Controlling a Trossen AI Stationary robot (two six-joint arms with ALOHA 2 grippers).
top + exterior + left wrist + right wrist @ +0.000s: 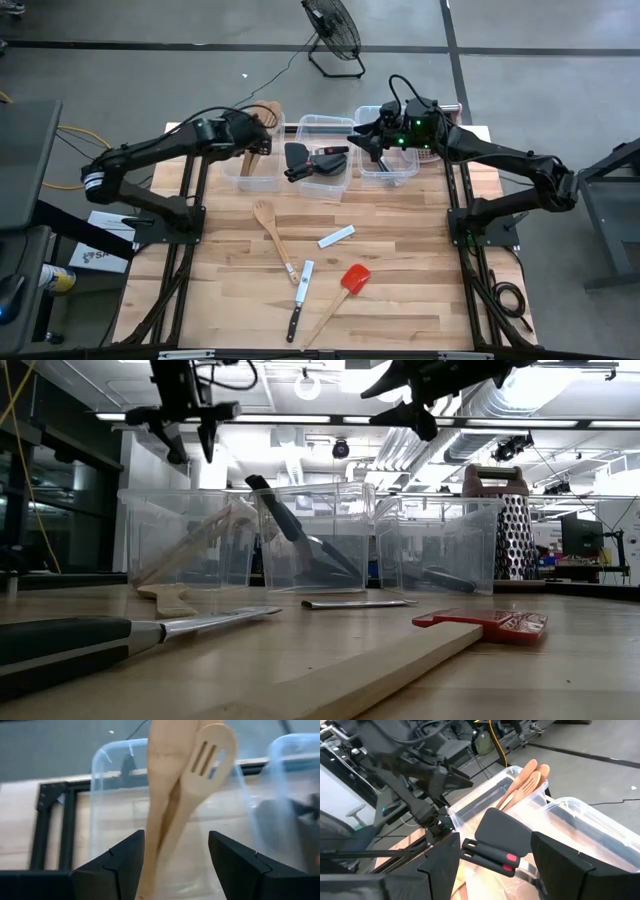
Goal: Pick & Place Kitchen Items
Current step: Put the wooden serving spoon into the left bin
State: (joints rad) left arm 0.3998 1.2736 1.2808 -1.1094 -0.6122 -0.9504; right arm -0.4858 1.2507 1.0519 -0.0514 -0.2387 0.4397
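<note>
- Wooden spoons, one of them slotted, lean in your left-hand clear bin, their heads sticking out over its far rim.
- Your left gripper hangs above that bin with its fingers spread apart and nothing between them; the spoon handles show in the gap but no pad touches them.
- Your right gripper hovers over the near-left corner of the right-hand bin, jaws wide, holding nothing. In the low view it sits well above the bin rims.
- Between the two, the middle bin holds black turners, one with its head propped up at its left wall.
- On the open table nearer to you, four items lie loose: a pale wooden spoon just in front of the left bin, a small pale flat piece right of it, a black-handled knife with its blade pointing toward the bins, and a red-headed spatula beside it, its wooden handle slanting toward the front edge.
- None of those four touches a bin wall or a table edge.
- A metal box grater stands upright behind the right bin, at the table's far right corner.
- Bare board lies to both sides of the loose items.
</note>
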